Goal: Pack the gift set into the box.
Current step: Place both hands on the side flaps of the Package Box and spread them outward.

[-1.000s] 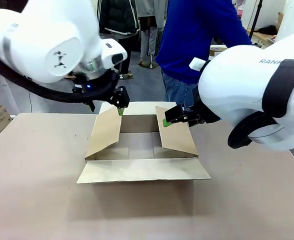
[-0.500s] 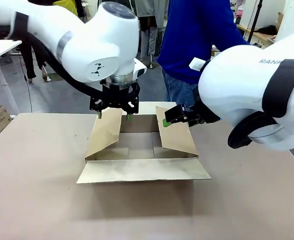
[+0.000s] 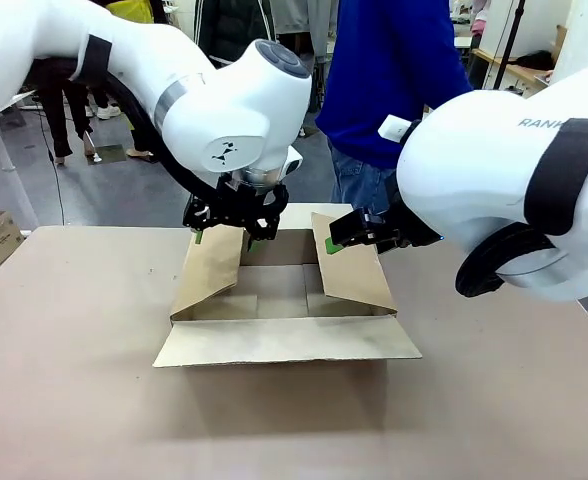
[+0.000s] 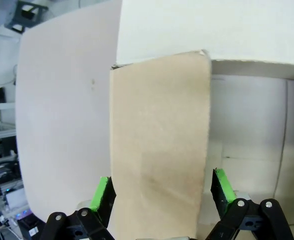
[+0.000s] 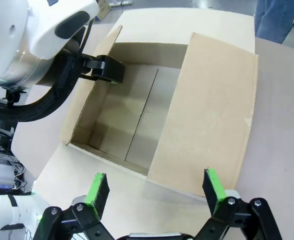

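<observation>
**First:** Box [image 3: 279, 300] is in the middle of the desk [image 3: 74, 400], a shade toward twelve o'clock, with its top open. Do you see it the same way?

**Second:** I do. The flap at six o'clock [image 3: 284, 342] sticks outward above the desk. The ones at nine o'clock [image 3: 209, 265] and three o'clock [image 3: 352, 270] lean inward over the opening, and the brown floor shows between them.

**First:** And the left pincer [image 3: 227, 232]?

**Second:** It hangs over the far end of the nine o'clock flap, pointing down. It is spread wide, and the flap's end sits between its green pads [image 4: 103, 197]. The cardboard edges are just beside the pads, but I cannot tell whether they touch.

**First:** What about the right pincer [image 3: 336, 240]?

**Second:** It is at the far upper corner of the three o'clock flap. It is also wide apart and grips nothing. From its own camera that flap lies ahead, between its two fingers [image 5: 213, 187].

**First:** Is anyone across from us?

**Second:** A person in a blue top [image 3: 394, 70] stands at twelve o'clock, just behind the box.
</observation>
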